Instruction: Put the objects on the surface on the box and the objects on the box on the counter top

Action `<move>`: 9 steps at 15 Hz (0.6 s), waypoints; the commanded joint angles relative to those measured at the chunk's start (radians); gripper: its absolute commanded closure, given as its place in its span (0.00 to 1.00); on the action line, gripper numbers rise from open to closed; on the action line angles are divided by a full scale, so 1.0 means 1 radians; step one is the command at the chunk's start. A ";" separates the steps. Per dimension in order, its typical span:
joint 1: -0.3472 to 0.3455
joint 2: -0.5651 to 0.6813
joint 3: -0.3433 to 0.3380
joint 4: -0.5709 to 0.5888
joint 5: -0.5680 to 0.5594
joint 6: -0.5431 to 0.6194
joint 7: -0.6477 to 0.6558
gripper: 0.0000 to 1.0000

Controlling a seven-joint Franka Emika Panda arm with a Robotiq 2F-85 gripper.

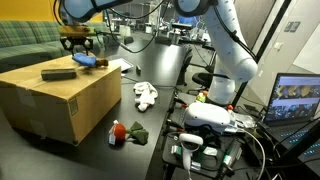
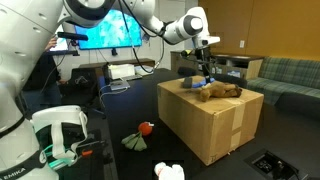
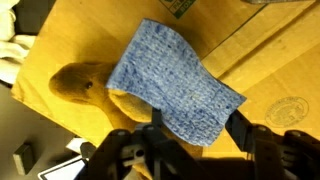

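End effector [image 3: 195, 132] opening above the blue cloth [image 3: 175, 85] over the box [image 1: 50, 100] at left of an exterior view; step, as I judge it: letting go of the cloth on the box, so next I leave it there and move away.

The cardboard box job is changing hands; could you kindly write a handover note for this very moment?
Gripper: opening above the blue cloth, over the cardboard box.
On the box: blue cloth, brown plush toy and a dark flat object.
On the counter top: white plush toy and red-and-green toy.
Done: blue cloth set on the box.
Left: set brown toy and dark object on the counter; lift both counter toys onto the box.
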 commanded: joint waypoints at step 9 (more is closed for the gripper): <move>-0.030 0.204 -0.003 0.256 0.058 -0.023 -0.180 0.00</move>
